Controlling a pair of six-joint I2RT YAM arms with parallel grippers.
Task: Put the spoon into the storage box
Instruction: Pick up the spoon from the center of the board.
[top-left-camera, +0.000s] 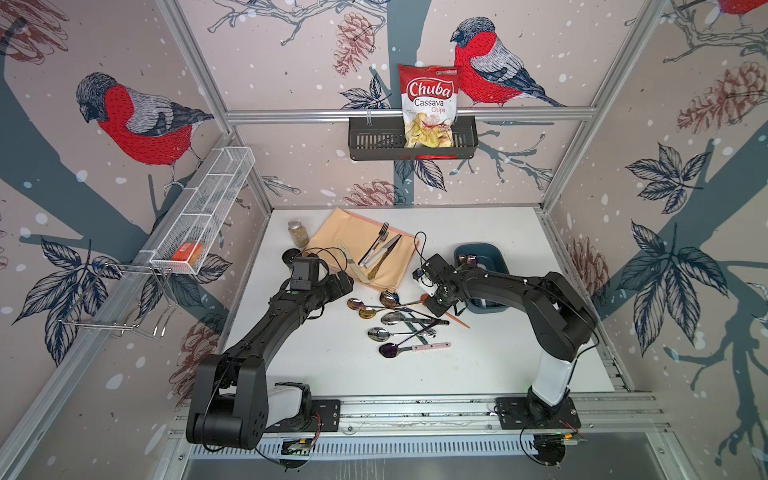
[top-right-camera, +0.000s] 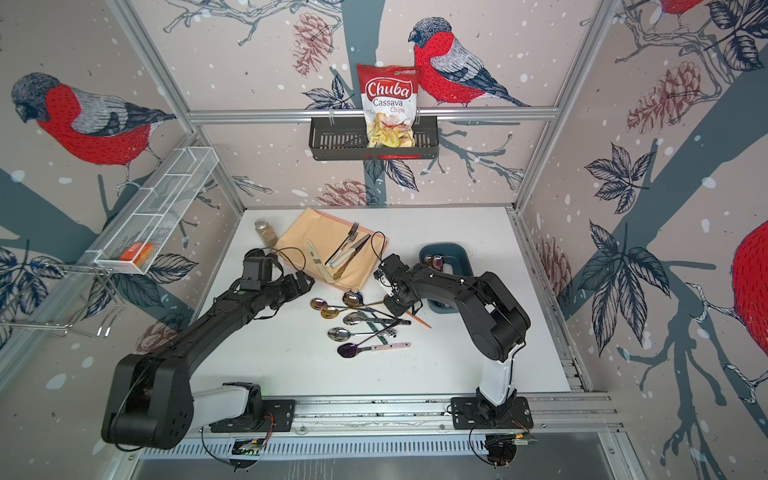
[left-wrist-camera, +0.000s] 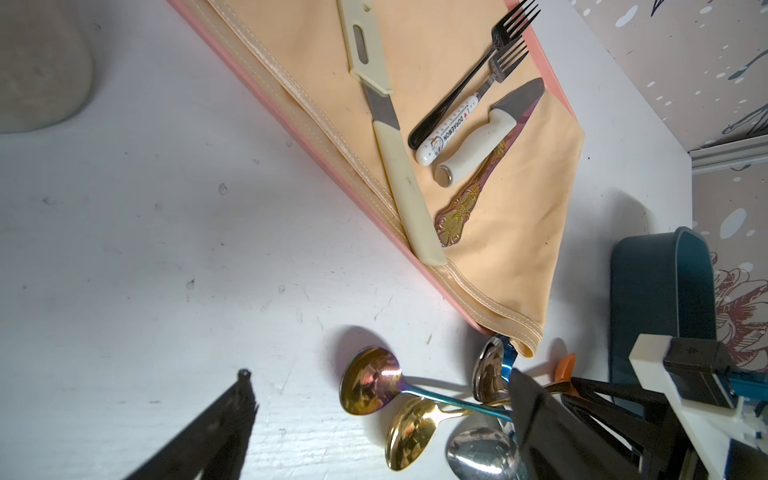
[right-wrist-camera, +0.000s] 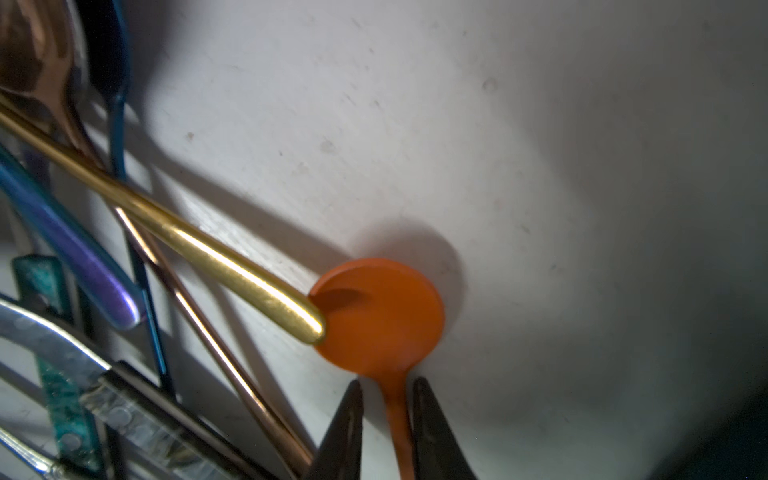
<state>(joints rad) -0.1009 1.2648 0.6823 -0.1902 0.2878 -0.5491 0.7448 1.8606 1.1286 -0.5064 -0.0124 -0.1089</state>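
Narrowly parted, the right tool (right-wrist-camera: 387, 381) straddled the neck of the orange spoon (right-wrist-camera: 380, 311), not clenched; the left tool (left-wrist-camera: 379, 371) gaped empty.

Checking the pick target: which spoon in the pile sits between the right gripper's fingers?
The orange spoon: its thin handle runs between the right gripper's fingers. It is the only matte orange one; the other spoons look shiny and metallic.

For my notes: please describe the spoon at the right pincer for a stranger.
On the white table, a heap of spoons lies near the teal storage box. At the heap's box-side edge, straddled by the right pincer, is the orange spoon: matte, the others shiny metal.
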